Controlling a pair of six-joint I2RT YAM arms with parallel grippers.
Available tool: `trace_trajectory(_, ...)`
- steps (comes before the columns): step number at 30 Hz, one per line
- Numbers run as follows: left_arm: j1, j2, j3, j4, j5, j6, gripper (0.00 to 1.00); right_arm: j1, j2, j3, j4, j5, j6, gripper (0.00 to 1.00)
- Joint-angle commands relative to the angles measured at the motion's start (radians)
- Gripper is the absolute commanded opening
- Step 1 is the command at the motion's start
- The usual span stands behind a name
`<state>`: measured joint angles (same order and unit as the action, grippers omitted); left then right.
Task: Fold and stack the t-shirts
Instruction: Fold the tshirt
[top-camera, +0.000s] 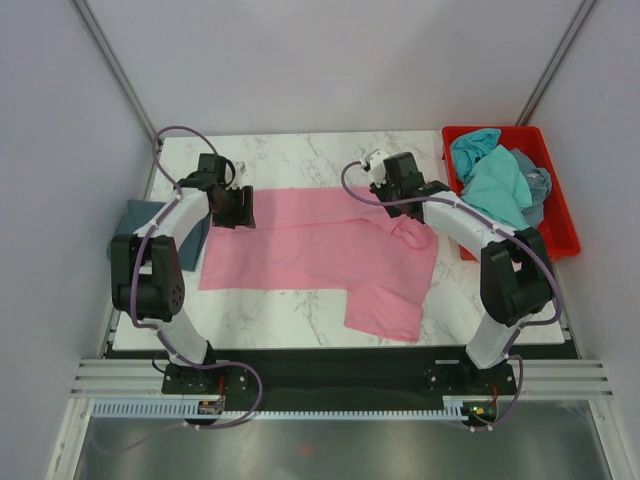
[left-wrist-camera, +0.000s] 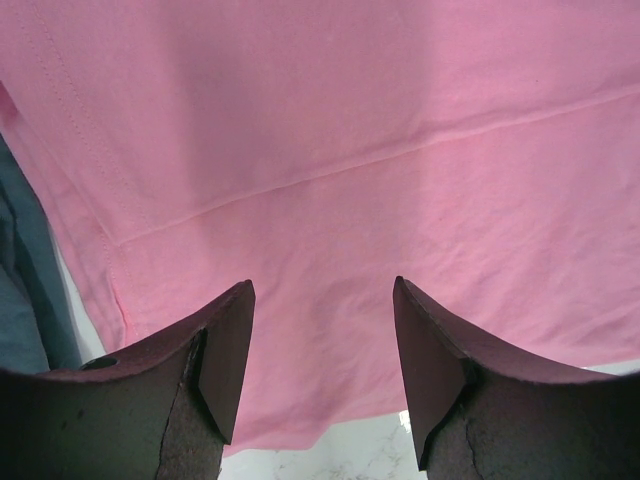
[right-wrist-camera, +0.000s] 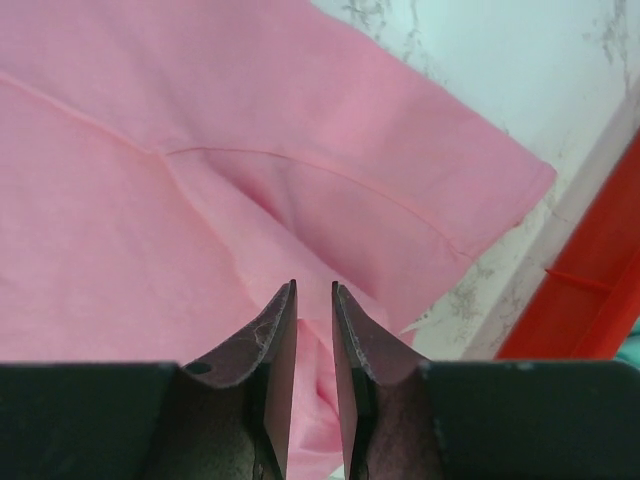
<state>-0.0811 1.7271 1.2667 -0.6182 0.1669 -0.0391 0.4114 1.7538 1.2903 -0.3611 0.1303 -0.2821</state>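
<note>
The pink t-shirt (top-camera: 300, 250) lies spread out on the marble table (top-camera: 300, 150), roughly in the middle. Its body is flat, and one sleeve reaches towards the near edge on the right. The left gripper (left-wrist-camera: 320, 300) hangs over the shirt's far left part with its jaws wide apart and nothing between them, only pink cloth and a line of stitching underneath. The right gripper (right-wrist-camera: 313, 290) is low over the far right corner, by the other sleeve. Its jaws are narrow, just a slit apart, and the pink cloth lies below them, with nothing in that slit. A slate-blue shirt (top-camera: 128, 222) sits at the table's left edge, beside the left arm. In the red crate (top-camera: 560, 215) at the far right, a turquoise shirt (top-camera: 495, 185) is bunched up with a grey-blue shirt (top-camera: 540, 185) against it.
</note>
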Motion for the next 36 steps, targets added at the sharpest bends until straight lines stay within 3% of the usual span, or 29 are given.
trace_trajectory(1,-0.002,-0.034,0.014,0.031,-0.004,-0.021,0.66,0.012,-0.030,-0.040,-0.044,-0.113,0.030,0.28)
trace_trajectory(19,-0.003,-0.031,0.017,0.026,-0.012,-0.021,0.65,0.010,0.050,-0.069,-0.047,-0.118,0.040,0.26)
trace_trajectory(36,-0.002,-0.026,0.014,0.025,-0.023,-0.016,0.66,0.003,0.153,0.017,-0.006,-0.046,0.032,0.32)
